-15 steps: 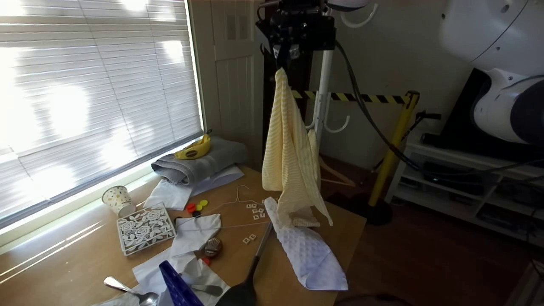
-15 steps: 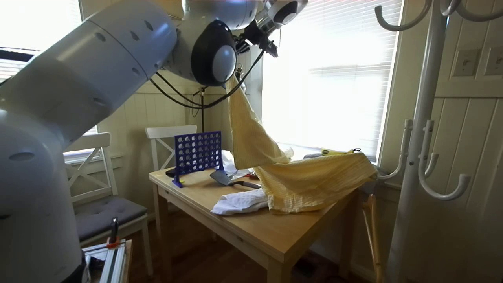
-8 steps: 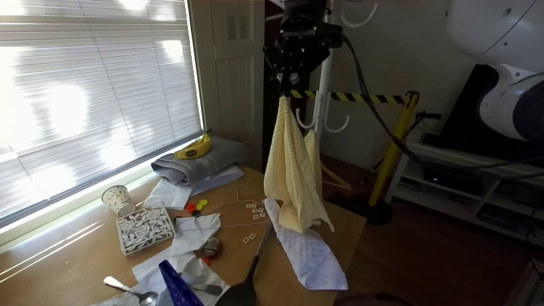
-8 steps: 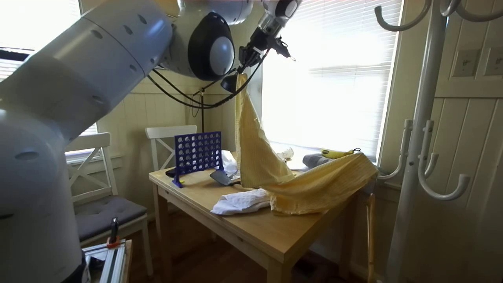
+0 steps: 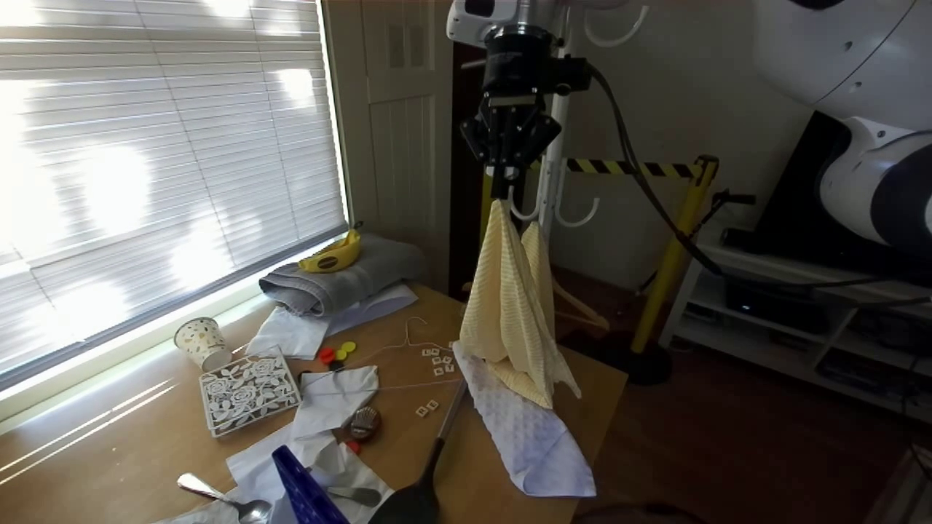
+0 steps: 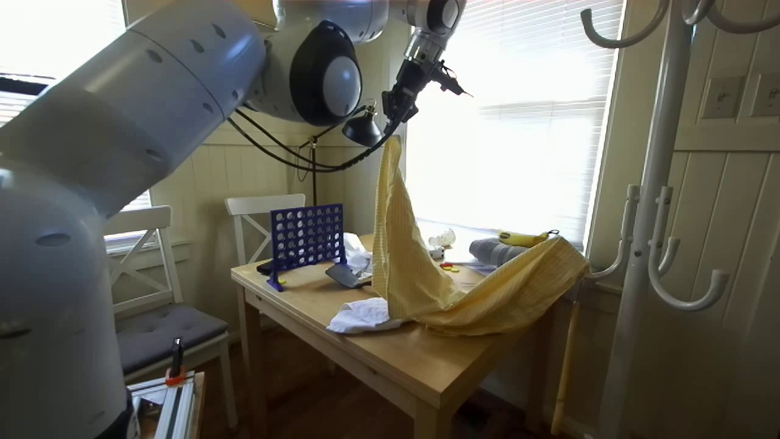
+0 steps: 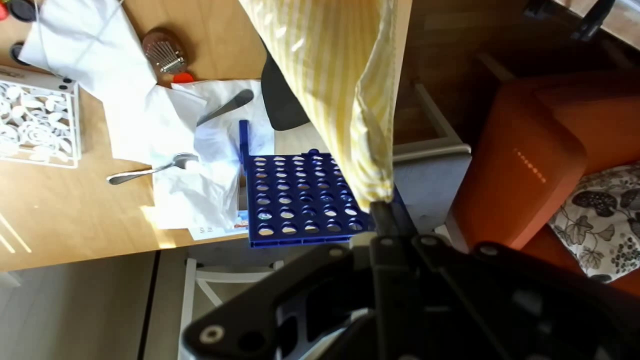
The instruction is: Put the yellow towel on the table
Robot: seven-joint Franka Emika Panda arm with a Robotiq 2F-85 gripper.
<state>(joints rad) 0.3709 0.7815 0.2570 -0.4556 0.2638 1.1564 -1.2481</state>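
The robot hand (image 5: pixel 500 191) is closed tight, its fingers (image 7: pixel 384 216) pinching the top tip of the yellow towel (image 5: pixel 502 313). The towel droops in soft folds over the table (image 6: pixel 420 360), near the corner and short edge by the coat stand (image 6: pixel 649 213). Its other end goes up to a low hook there; whether it is caught on it is hard to see. Below the towel, close to that corner, lies a bumpy white cloth (image 5: pixel 535 447). A black spatula (image 5: pixel 411 502) and little white tiles (image 5: pixel 437 361) lie near the cloth. By the window edge are a paper cup (image 5: pixel 202 343) and a folded grey towel (image 5: pixel 382 266) with a yellow banana pouch (image 5: pixel 331 256) on top. A blue game frame (image 6: pixel 308 238) stands near the opposite short edge.
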